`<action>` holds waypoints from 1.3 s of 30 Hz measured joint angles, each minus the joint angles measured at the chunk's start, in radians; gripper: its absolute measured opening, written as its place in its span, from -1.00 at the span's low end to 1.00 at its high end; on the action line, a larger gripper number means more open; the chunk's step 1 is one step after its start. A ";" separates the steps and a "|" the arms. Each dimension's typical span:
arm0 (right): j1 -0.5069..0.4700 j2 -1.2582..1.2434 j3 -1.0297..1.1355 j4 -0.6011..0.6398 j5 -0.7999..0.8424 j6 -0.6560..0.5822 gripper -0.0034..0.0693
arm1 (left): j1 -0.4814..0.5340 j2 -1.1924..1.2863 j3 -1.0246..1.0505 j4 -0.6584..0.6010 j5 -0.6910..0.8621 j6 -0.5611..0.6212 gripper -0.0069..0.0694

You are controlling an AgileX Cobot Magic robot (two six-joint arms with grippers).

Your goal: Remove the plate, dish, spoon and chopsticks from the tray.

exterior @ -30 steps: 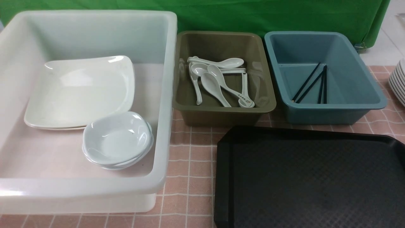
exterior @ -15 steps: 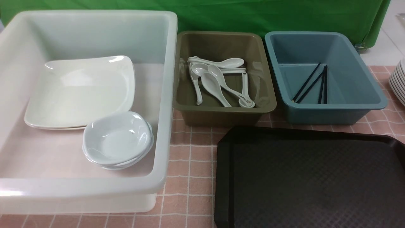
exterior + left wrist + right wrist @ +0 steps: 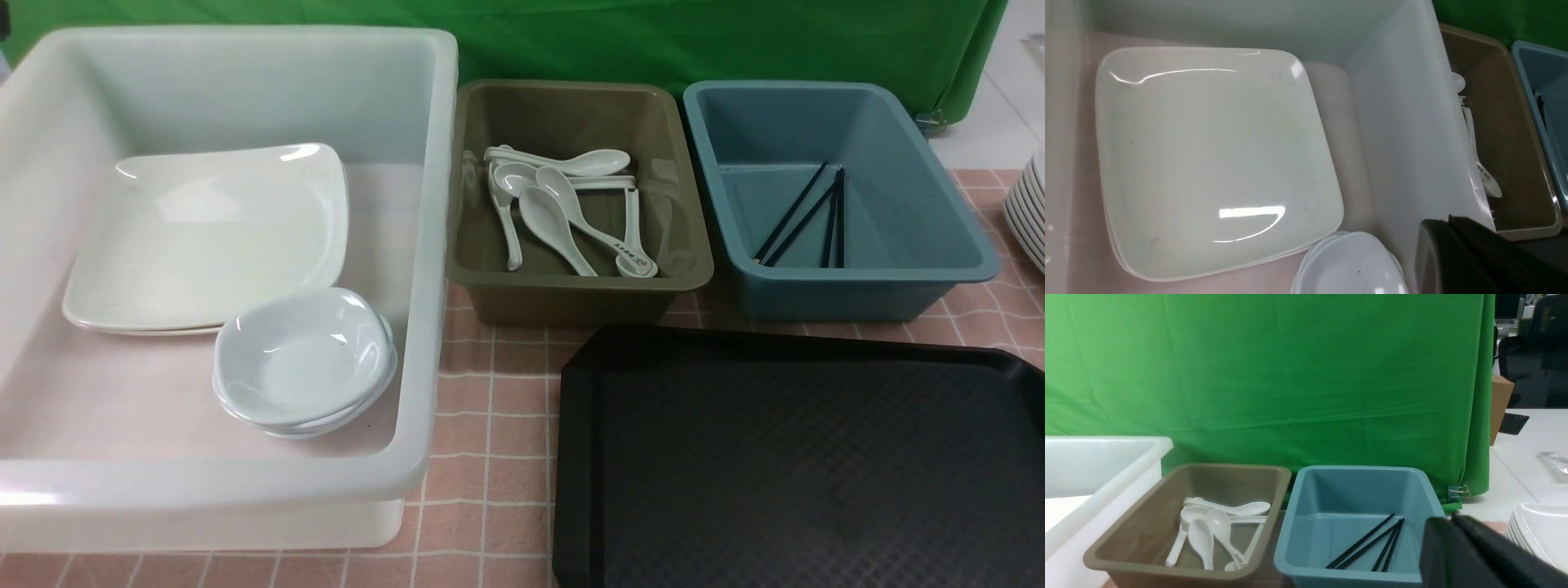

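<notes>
So the black tray (image 3: 808, 465) looks bare, at least the part the front view catches; its near right side runs out of frame, so I can't swear nothing's left there. Everything seems sorted already: the big square plate (image 3: 204, 237) sits in the white tub (image 3: 424, 245) with the small stacked dishes (image 3: 302, 359) just in front of it, the spoons (image 3: 563, 208) are piled in the olive tub (image 3: 694, 261), and the chopsticks (image 3: 804, 216) lie in the blue tub (image 3: 980, 261).

My read is that the clearing is done, and the next move is just parking the arms, nothing to grab.

Neither arm shows in the front view. Each wrist camera only catches a dark finger edge: the left gripper (image 3: 1453, 228) over the white tub, the right gripper (image 3: 1453, 526) facing the blue tub. Both are pressed together, pinching nothing. The front view and the right wrist view both show spare plates (image 3: 1541, 528) stacked off to the side.
</notes>
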State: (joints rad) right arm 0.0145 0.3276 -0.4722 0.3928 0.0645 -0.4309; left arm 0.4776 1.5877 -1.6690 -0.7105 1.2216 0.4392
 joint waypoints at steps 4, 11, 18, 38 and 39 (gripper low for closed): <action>0.000 -0.016 0.051 -0.047 -0.006 0.000 -0.75 | 0.000 0.000 0.000 0.000 0.000 -0.006 -0.83; 0.000 -0.115 0.306 -0.201 0.002 0.000 -0.71 | -0.068 0.000 0.010 0.001 -0.001 -0.012 -0.83; 0.000 -0.194 0.469 -0.211 0.045 0.000 -0.67 | -0.239 -0.014 0.074 0.036 -0.003 -0.013 -0.83; 0.000 -0.260 0.463 -0.195 0.108 -0.001 -0.56 | -0.501 -0.666 0.550 0.215 -0.018 -0.072 -0.83; 0.000 -0.260 0.463 -0.195 0.108 0.000 -0.56 | -0.501 -0.714 0.594 0.215 -0.031 -0.072 -0.83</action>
State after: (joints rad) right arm 0.0145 0.0678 -0.0090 0.1973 0.1728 -0.4311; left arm -0.0232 0.8740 -1.0745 -0.4955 1.1903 0.3672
